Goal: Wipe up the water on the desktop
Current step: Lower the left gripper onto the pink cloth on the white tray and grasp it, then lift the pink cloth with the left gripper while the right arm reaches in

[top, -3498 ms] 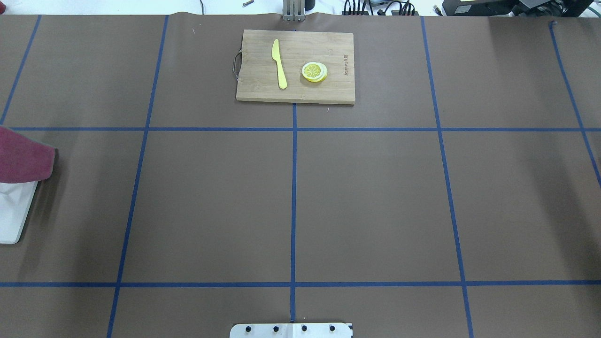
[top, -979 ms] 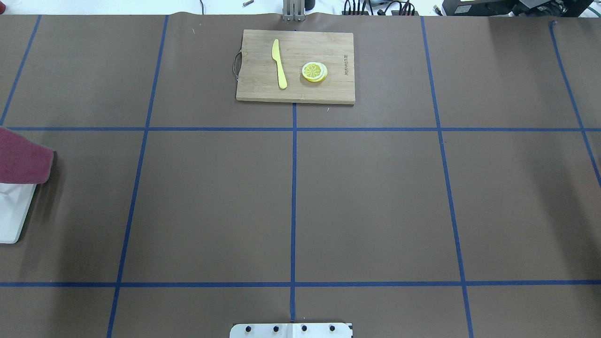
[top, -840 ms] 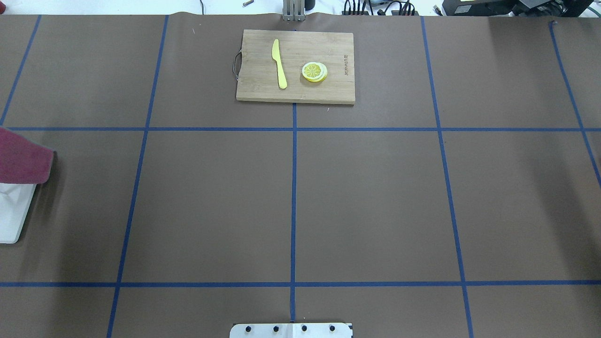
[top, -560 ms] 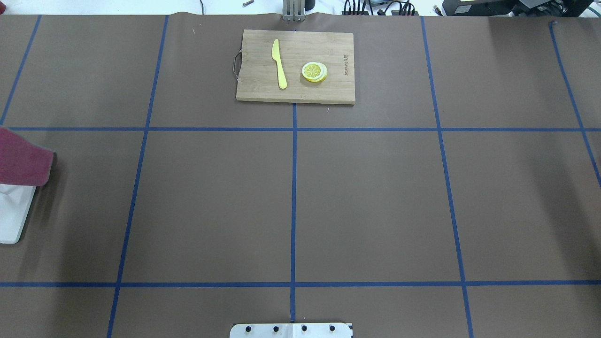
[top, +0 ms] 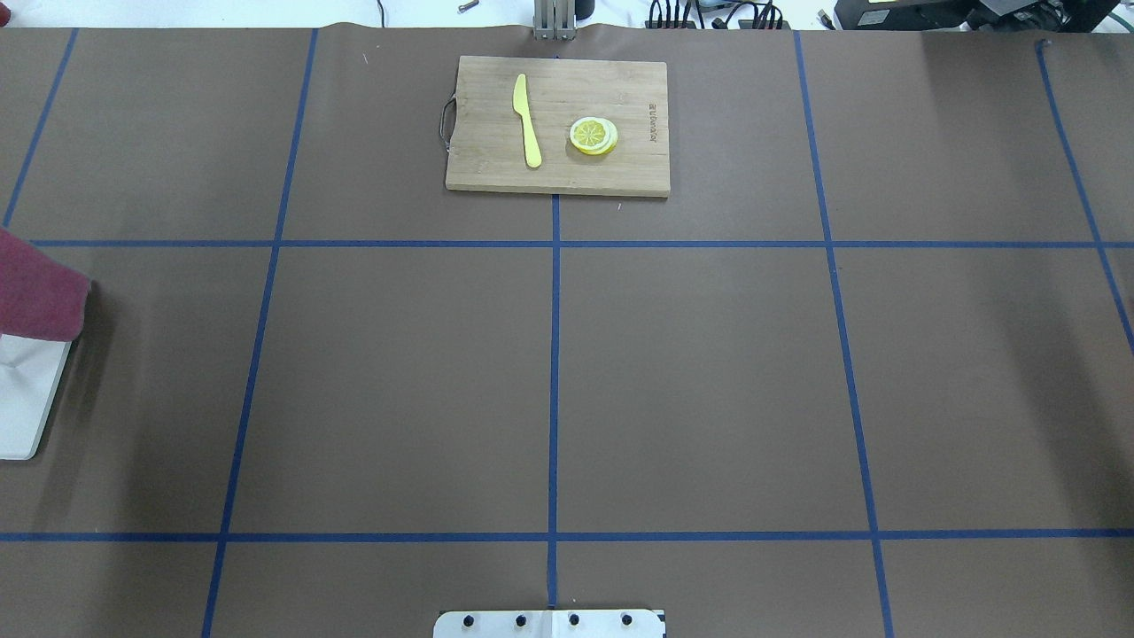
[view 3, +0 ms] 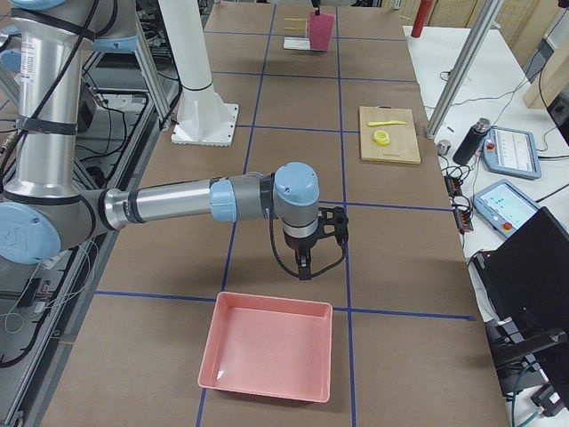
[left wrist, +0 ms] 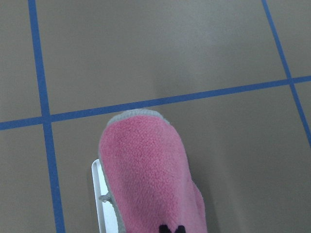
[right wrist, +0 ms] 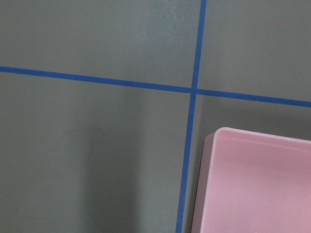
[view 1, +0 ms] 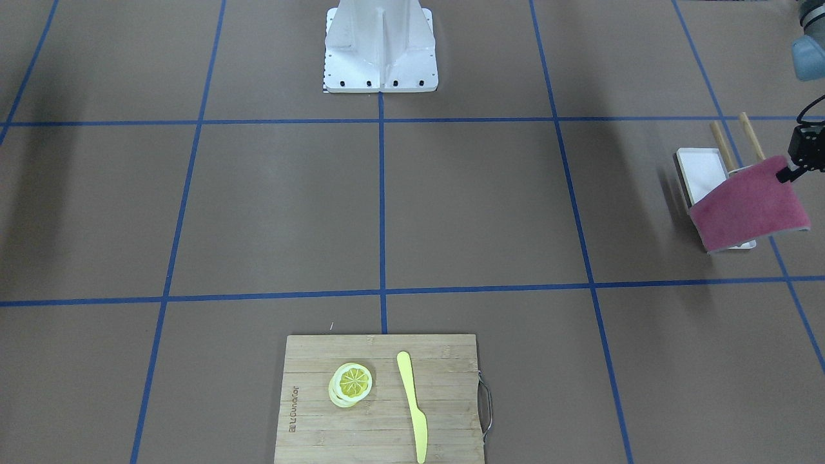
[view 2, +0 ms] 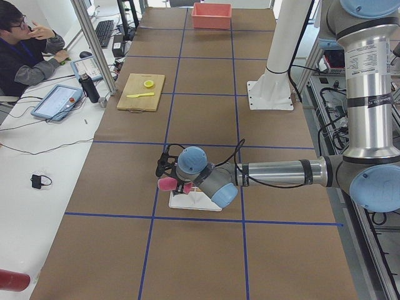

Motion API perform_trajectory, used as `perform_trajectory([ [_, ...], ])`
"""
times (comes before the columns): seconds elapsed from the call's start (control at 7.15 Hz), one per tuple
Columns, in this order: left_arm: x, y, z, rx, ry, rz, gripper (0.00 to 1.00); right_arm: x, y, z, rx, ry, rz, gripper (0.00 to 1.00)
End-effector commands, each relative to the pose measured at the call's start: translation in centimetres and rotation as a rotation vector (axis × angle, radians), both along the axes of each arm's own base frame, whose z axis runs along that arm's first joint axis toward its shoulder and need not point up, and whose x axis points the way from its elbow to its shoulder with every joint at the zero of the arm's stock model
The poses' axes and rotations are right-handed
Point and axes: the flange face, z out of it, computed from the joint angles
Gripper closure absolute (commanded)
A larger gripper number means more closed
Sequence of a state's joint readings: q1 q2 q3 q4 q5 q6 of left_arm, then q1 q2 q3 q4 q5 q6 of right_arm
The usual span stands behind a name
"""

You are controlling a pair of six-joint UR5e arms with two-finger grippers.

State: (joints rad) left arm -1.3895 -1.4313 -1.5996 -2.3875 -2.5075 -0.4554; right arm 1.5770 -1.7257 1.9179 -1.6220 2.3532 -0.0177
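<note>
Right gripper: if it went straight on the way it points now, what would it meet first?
The right gripper points down at bare desktop by a tape crossing; likely that first. The pink tray lies just beside its line.

We note the brown desktop [top: 709, 372], flat and matte, squared off by blue tape lines [top: 554, 354]. Directly on it:
- a bamboo cutting board [top: 483, 173], far centre
- a white tray [top: 31, 399], left edge
- a pink tray [view 3: 267, 351], right end
- the robot's white base plate [top: 549, 623], near centre
</note>
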Motion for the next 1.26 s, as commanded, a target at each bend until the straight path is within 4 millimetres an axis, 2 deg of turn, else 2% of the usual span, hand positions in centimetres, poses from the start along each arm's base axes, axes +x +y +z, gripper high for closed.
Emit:
perform_trajectory([
  [0.0,-0.1,-1.1,-1.3,0.021,0.007,-0.009,1.0,-0.1,-0.8,-1.9,0.039,-0.009,-0.002,0.0],
  [0.14,-0.1,-1.6,-1.8,0.033,0.008,-0.011,1.0,-0.9,-1.3,-3.2,0.061,-0.01,-0.015,0.0],
  [0.28,0.0,-1.9,-3.2,0.048,0.015,-0.015,1.0,-1.0,-1.4,-3.0,0.053,-0.009,-0.015,0.0],
  [0.42,0.3,-3.4,-5.1,0.04,0.036,-0.044,1.0,-0.9,-1.1,-3.9,0.099,-0.013,-0.008,0.02],
  [0.56,0.6,-4.9,-6.5,0.046,0.044,-0.049,1.0,-1.0,-0.9,-3.7,0.089,-0.021,0.001,0.01],
  [0.7,1.0,-6.8,-8.9,0.024,0.058,-0.066,1.0,-1.3,-1.2,-4.6,0.068,-0.07,0.022,0.01],
  [0.98,1.7,-9.2,-13.8,-0.038,0.128,-0.129,1.0,-4.5,-1.8,-6.7,0.049,-0.152,0.056,0.01],
  [1.12,2.4,-10.1,-15.7,-0.049,0.151,-0.138,1.0,-7.9,-2.1,-8.1,0.027,-0.192,0.095,0.01],
])
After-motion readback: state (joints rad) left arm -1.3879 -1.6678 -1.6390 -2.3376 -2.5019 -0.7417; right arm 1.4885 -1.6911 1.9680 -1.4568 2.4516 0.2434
